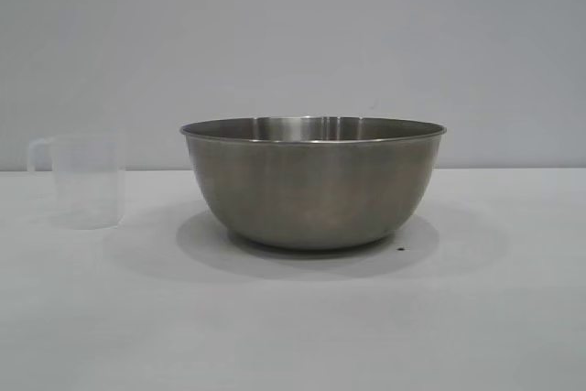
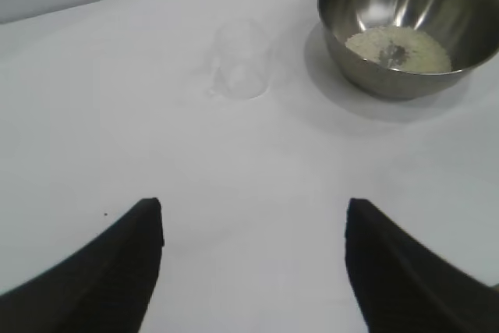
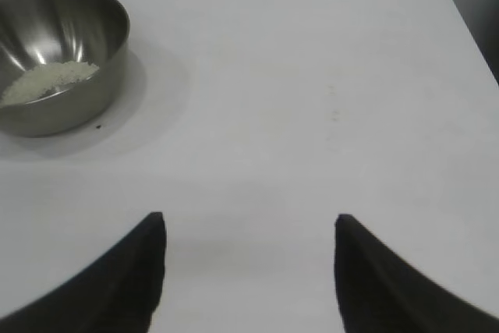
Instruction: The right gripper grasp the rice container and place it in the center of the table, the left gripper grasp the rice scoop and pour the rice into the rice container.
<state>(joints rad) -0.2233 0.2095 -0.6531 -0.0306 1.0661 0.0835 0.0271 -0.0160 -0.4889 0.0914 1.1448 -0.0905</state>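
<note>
Holding my left gripper (image 2: 253, 263) apart and empty above the table (image 2: 117, 115); right gripper (image 3: 249, 271) also apart, empty; rice scoop (image 1: 81, 180) upright at left of the exterior frame, beside but clear of the rice container (image 1: 311, 185) at centre; rice (image 2: 399, 48) heaped inside the container.

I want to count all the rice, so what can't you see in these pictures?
- The rice: hidden in the exterior view by the rice container wall; only the wrist views show it.
- The rice scoop: out of frame in the right wrist view; whether any grains remain inside is too faint to tell.
- The left gripper and right gripper: absent from the exterior view, cut off by the wrist views' edges.
</note>
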